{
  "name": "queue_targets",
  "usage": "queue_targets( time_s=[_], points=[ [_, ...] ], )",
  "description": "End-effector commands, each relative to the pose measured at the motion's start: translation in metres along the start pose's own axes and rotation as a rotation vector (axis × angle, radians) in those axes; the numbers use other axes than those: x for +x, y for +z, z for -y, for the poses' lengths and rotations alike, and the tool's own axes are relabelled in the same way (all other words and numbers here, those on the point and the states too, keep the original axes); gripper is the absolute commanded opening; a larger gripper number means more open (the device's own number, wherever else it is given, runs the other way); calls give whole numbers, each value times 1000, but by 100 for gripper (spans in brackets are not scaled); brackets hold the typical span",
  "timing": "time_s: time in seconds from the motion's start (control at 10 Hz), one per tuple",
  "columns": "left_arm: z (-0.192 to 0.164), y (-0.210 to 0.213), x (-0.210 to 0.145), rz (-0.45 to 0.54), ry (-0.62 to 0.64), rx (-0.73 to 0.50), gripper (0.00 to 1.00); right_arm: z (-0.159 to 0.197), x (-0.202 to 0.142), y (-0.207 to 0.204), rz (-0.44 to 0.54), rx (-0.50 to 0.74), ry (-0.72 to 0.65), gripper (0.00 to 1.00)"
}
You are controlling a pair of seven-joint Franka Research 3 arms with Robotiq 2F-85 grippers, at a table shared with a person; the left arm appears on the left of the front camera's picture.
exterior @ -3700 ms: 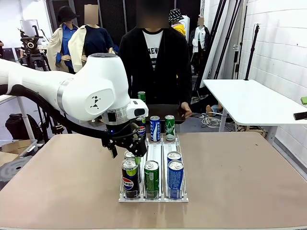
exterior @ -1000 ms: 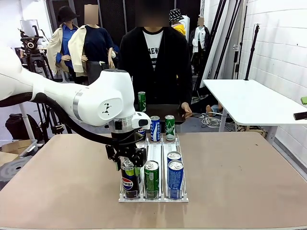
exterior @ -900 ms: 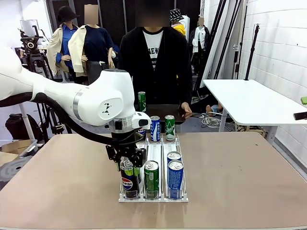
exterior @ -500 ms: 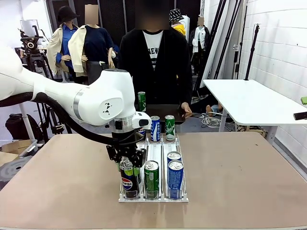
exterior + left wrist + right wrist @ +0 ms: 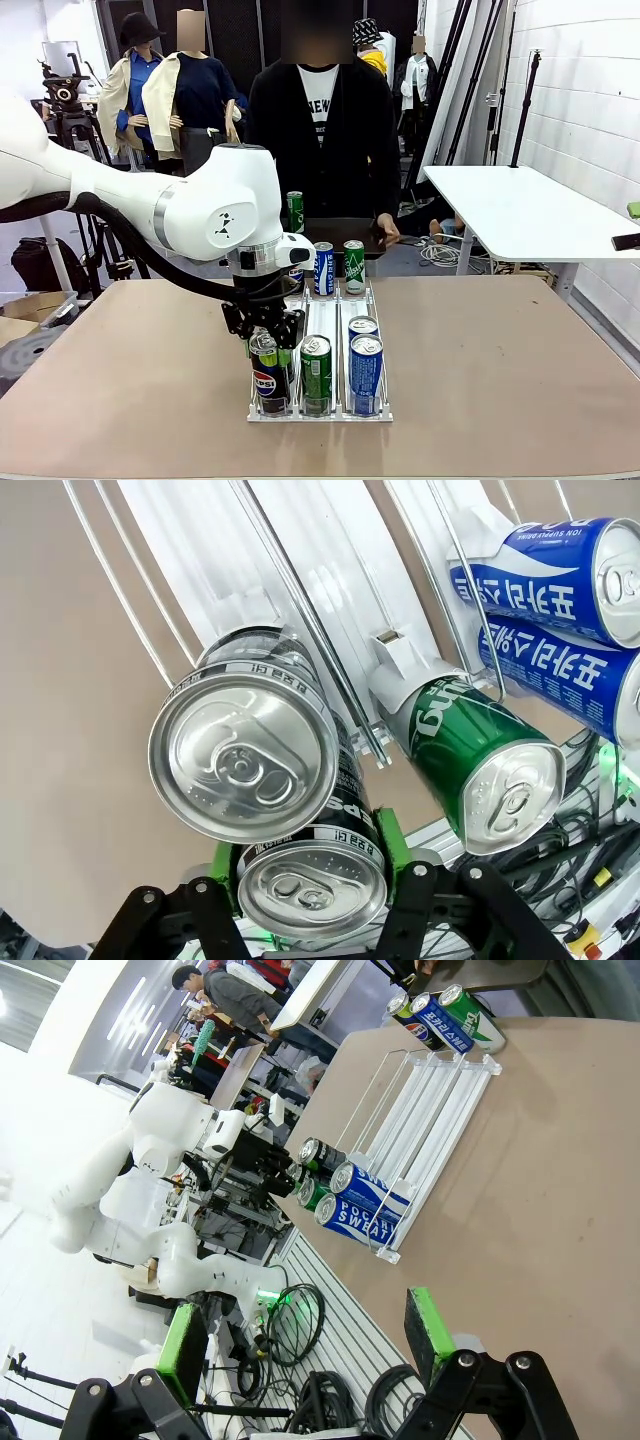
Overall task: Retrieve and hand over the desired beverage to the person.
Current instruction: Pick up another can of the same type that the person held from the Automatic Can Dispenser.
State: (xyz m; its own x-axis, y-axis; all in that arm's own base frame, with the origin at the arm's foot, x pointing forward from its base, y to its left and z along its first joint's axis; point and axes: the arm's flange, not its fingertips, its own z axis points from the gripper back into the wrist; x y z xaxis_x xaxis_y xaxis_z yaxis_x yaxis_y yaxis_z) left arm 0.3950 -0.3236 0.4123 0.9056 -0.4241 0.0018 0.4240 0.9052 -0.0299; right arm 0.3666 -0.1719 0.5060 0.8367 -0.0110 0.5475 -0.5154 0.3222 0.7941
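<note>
Jaws have closed: left gripper (image 5: 265,340) clamps the front Pepsi can (image 5: 268,381) in the rack's (image 5: 322,416) left lane; right gripper (image 5: 305,1332) gapes empty. Lift straight up, clear of the green can (image 5: 316,376), then toward the person (image 5: 322,130).

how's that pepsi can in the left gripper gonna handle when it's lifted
The pepsi can looks unopened, tab flat, so probably stiff and fairly heavy for its size. Its smooth round wall between the left gripper's pads might slip or twist. The can close behind it may shift forward once it leaves.
</note>
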Motion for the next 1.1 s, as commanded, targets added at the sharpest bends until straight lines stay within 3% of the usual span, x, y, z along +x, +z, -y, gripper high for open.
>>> queue_targets(
  time_s=[0.0, 0.3, 0.7, 1.0],
  points=[
    [1, 0, -1, 7, -4, 4, 0, 0, -2, -2, 10, -10, 3, 100],
    [0, 0, 0, 0, 0, 0, 0, 0, -2, -2, 10, -10, 3, 100],
    [-6, 73, -13, 100, 66, 48, 0, 0, -2, -2, 10, -10, 3, 100],
    [-3, 106, -19, 118, 65, 70, 0, 0, -2, -2, 10, -10, 3, 100]
  ],
)
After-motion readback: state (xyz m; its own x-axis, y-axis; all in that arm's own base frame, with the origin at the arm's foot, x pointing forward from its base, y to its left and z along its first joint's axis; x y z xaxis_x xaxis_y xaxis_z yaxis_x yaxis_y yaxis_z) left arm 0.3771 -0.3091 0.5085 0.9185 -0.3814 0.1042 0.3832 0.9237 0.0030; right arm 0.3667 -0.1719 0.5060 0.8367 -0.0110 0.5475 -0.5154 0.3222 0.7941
